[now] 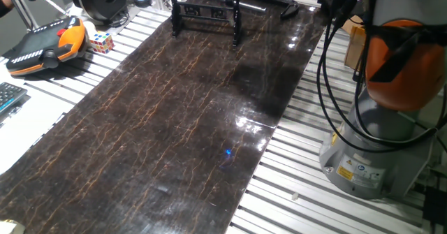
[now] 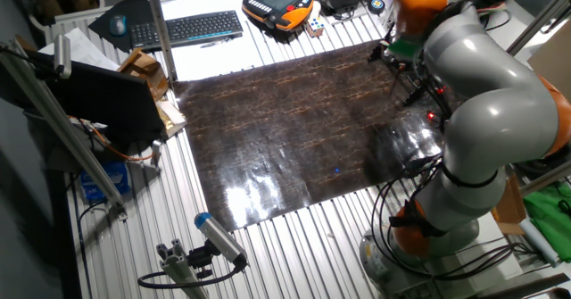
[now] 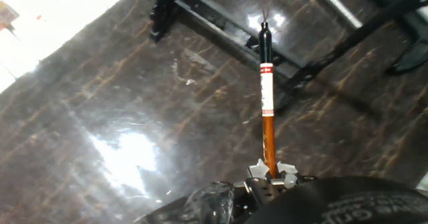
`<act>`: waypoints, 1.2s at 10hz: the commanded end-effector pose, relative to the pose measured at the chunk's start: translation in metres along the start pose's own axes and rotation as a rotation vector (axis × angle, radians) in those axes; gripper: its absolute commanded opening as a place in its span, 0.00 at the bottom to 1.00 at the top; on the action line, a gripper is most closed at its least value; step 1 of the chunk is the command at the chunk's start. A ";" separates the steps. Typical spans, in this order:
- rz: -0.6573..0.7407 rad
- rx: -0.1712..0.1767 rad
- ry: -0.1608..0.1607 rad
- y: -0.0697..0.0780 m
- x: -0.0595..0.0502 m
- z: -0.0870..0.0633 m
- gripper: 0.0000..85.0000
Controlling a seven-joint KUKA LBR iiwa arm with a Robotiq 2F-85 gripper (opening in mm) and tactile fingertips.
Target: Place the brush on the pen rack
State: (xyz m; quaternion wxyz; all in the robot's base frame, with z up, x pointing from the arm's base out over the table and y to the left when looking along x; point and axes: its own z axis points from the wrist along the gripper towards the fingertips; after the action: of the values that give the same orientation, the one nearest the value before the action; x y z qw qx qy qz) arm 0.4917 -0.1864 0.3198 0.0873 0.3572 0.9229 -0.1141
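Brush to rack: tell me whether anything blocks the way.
Nothing visible does. The gripper holds the brush with its far end already over the pen rack; between them is only bare dark tabletop.

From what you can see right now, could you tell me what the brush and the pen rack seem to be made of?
The brush: seemingly lacquered wood or bamboo, given its glossy orange-brown shaft with a white label band and dark end. The pen rack: probably black-painted metal or plastic, judging by its thin, rigid, evenly dark bars; the views leave it open.
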 end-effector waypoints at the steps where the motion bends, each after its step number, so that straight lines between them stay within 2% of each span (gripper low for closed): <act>1: -0.017 0.002 -0.003 -0.012 -0.003 0.001 0.01; 4: -0.058 -0.013 0.008 -0.033 -0.007 0.005 0.01; 11: -0.091 0.008 0.030 -0.045 -0.005 -0.011 0.01; 12: -0.057 0.010 0.000 -0.045 -0.006 -0.010 0.01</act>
State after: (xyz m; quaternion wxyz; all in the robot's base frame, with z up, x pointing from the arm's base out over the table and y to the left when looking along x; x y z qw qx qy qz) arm 0.4648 -0.2196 0.3376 0.0798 0.3320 0.9320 -0.1219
